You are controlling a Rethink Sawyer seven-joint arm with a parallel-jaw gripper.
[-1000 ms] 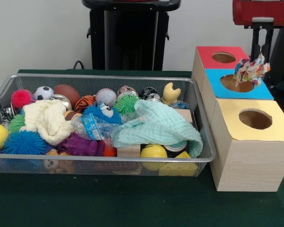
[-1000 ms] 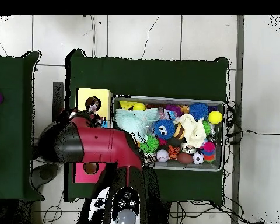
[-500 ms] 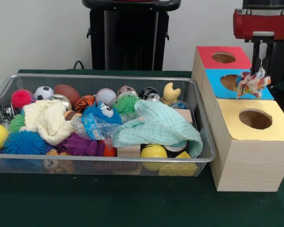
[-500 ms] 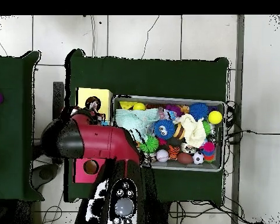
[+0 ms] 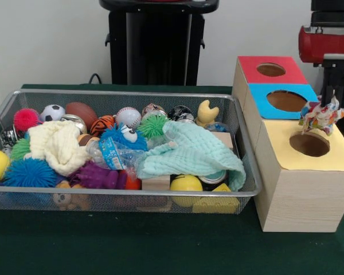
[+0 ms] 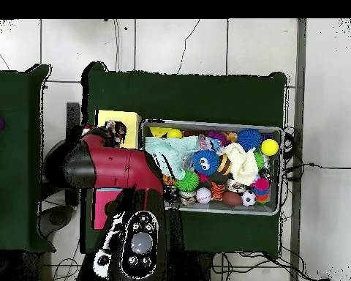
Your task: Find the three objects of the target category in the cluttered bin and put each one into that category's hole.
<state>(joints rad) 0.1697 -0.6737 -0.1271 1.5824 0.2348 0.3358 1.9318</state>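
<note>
The tool [image 5: 331, 98] pinches a multicoloured crumpled object [image 5: 321, 115], which hangs directly below it, above the yellow box's hole [image 5: 309, 144]; the wire bin [image 5: 126, 197] of toys stands beside the boxes on the desk [image 5: 132, 246]

Front view low across table; overhead straight down; shared bin [image 5: 126, 97] [image 6: 211, 125].

The arm [image 6: 109, 170] is showing a glossy red shell over rounded black joints, bulging thick at the elbow. Its lower link [image 6: 134, 249] is wearing black casing with white markings and a round grey cap ringed by small pale buttons. In the front view, a red wrist block [image 5: 327, 43] is sitting above slim black hand [image 5: 333, 74] struts.
</note>
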